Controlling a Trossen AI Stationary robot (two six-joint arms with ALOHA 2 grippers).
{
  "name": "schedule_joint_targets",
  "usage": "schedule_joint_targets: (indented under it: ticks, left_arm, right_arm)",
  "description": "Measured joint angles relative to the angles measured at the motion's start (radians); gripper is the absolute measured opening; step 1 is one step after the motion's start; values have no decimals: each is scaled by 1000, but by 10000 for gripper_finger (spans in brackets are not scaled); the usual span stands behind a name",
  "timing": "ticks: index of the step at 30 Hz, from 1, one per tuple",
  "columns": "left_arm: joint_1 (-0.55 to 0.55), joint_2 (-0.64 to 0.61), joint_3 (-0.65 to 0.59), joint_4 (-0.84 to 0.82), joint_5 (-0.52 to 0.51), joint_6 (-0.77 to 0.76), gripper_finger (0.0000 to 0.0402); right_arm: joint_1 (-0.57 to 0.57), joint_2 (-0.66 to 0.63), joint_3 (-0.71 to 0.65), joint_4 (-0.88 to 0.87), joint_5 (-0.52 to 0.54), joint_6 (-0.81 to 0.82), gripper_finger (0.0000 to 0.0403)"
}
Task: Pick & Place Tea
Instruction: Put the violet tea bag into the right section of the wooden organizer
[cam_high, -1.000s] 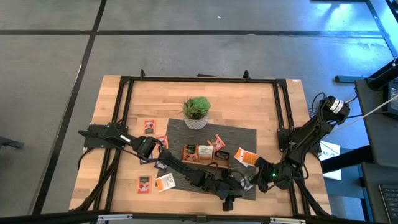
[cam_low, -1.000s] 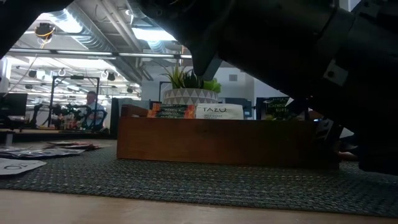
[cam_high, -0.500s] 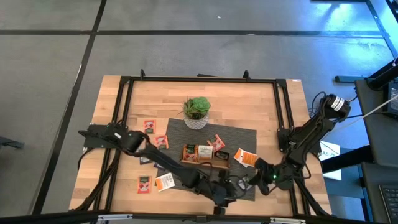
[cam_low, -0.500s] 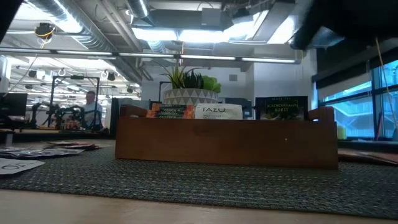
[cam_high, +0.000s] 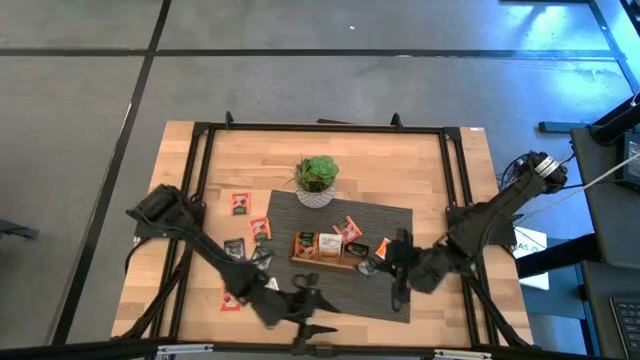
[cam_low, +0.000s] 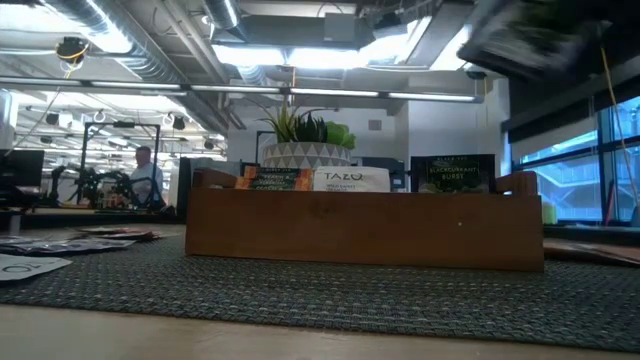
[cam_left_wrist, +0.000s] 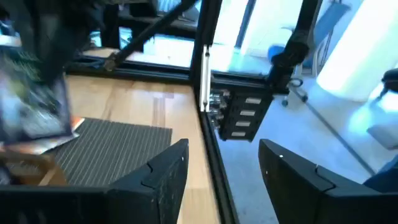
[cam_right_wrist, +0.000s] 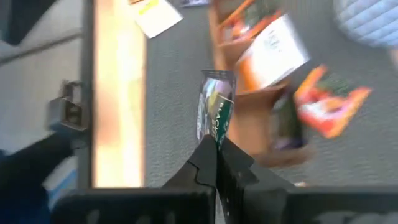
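Compared with a second ago, the left arm has withdrawn from the front right part of the dark grey woven mat (cam_high: 345, 255): the left gripper (cam_high: 308, 312) now lies over the table's front edge, well clear of the long brown three-compartment wooden tray (cam_high: 330, 252), and the right gripper (cam_high: 392, 258) has risen and shifted to just beside the tray's right end. Left jaws stand spread wide and empty, as the left wrist view shows with its two dark fingers (cam_left_wrist: 163, 174) apart. Right jaws are pressed together on the lower edge of one dark grey-black square tea sachet (cam_right_wrist: 215, 115), held upright off the mat; the same sachet appears blurred at the upper right of the low view (cam_low: 520, 40). Other sachets already stand in the tray, among them a white one and a dark one (cam_low: 458, 172). Loose orange-red sachets (cam_high: 239, 203) lie on the light wooden table (cam_high: 400, 170) left of the mat, and another rests on the mat beyond the tray. A small green plant in a white patterned pot (cam_high: 316, 180) stands at the mat's far edge.
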Motion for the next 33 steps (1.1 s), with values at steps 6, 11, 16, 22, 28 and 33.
schedule_joint_targets:
  ticks: [6, 11, 16, 22, 28, 33]
  left_arm:
    - [-73, -49, -110, 48, -140, -2, 189]
    - [-100, -51, -117, -4, -192, -2, 191]
    - [-99, -51, -116, -25, -191, -1, 189]
    - [-92, -51, -116, -59, -192, -3, 191]
    - [-92, -51, -116, -74, -193, -3, 191]
    - [-92, -51, -116, -73, -192, -2, 190]
  right_arm:
    - [-139, 57, 131, -97, -87, -152, 4]
    - [-226, 153, 218, -174, -183, -223, 4]
    - [-268, 257, 316, -315, -223, -253, 4]
    - [-279, 370, 403, -418, -234, -296, 4]
    - [-285, 431, 417, -500, -233, -305, 4]
    - [-286, 462, 418, -507, -206, -320, 6]
